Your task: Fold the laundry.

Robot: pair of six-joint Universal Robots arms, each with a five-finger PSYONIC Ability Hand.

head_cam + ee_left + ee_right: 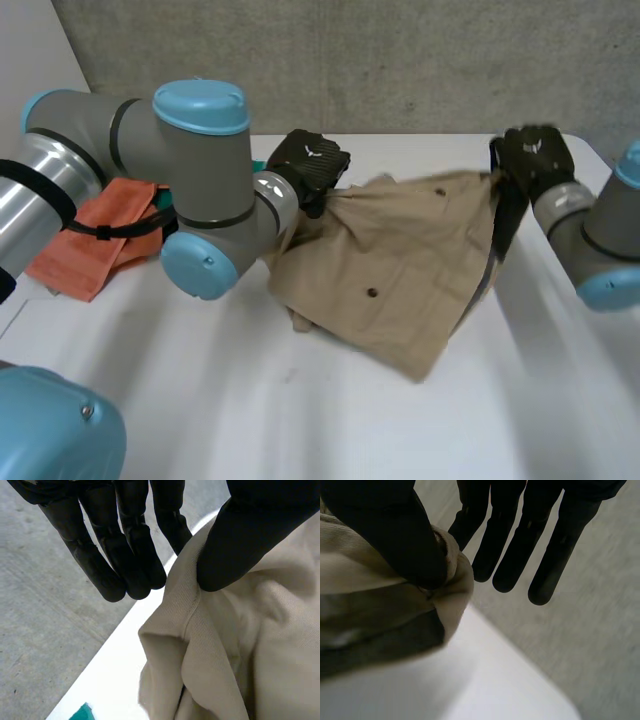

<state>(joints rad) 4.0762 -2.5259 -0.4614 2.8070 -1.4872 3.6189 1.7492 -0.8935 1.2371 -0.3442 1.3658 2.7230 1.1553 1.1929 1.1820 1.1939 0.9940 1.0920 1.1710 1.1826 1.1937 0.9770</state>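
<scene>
Khaki garment [400,270] is draping onto the tabletop [250,400], left robot hand [310,165] and right robot hand [535,155] each pinching an upper corner, the left arm [200,170] partly hiding an orange cloth [95,245].

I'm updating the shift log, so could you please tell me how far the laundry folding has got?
Early stage. Done: no finished fold is visible. In hand: the left hand and right hand each pinch a far corner of the tan garment, stretching that edge while the rest trails on the table. Left: the garment's folds, and the orange cloth lying beside the left arm.
</scene>
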